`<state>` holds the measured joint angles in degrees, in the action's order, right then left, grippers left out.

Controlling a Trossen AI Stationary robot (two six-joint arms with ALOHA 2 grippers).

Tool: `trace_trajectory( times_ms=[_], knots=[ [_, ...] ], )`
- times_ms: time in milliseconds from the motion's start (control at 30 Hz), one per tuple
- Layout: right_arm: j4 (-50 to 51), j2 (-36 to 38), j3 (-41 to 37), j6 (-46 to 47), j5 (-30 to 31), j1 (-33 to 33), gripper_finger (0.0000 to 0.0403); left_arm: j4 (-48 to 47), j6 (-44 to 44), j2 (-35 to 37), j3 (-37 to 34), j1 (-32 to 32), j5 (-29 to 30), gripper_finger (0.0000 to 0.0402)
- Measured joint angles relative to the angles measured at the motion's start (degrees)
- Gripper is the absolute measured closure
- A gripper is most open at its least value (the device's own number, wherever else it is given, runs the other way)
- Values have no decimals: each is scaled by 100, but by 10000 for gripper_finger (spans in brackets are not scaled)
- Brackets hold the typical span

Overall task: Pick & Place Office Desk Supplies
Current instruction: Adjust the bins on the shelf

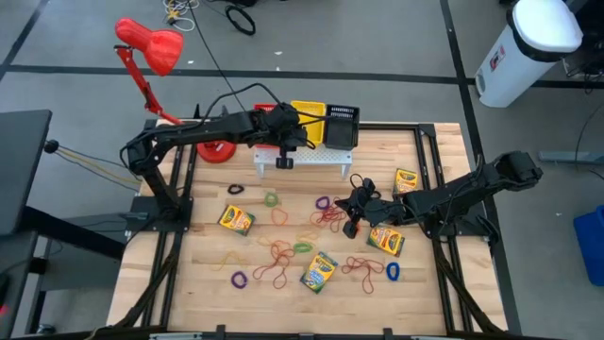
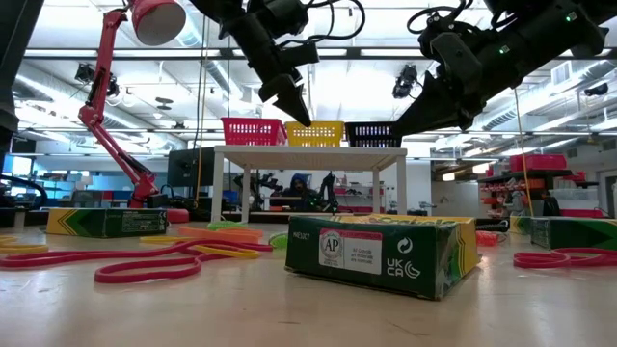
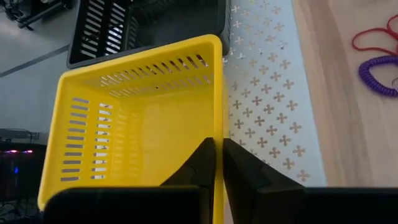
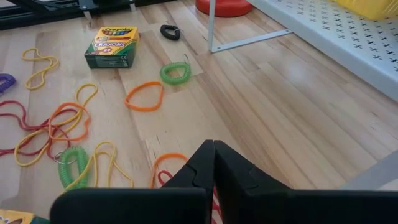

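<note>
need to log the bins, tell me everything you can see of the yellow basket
The yellow basket is a small rectangular plastic bin with slotted walls and an open top, looking empty inside. It sits upright on the white perforated rack, between a red basket and a black one. The left gripper is closed on its rim.

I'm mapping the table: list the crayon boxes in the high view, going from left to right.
crayon box by the left arm → crayon box at the front middle → crayon box under the right arm → crayon box near the rack's right end.

Wooden table [image 1: 198,283] with crayon boxes [image 1: 236,220], rubber bands [image 1: 281,250], white rack [image 1: 311,159].
</note>
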<state>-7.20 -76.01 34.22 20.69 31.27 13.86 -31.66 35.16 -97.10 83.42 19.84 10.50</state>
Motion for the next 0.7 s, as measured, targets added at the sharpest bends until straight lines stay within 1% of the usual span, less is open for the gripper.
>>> trace_trajectory(
  times_ms=[167,333,700],
  knots=[
    [0,0,0,0,1,-2,390,-3,-78,0,0,-34,20,371],
    [-2,0,0,0,0,-2,389,-7,-90,0,0,-77,201,369],
    [-2,0,0,0,0,-2,389,-72,-278,0,0,-87,256,366]
  ],
)
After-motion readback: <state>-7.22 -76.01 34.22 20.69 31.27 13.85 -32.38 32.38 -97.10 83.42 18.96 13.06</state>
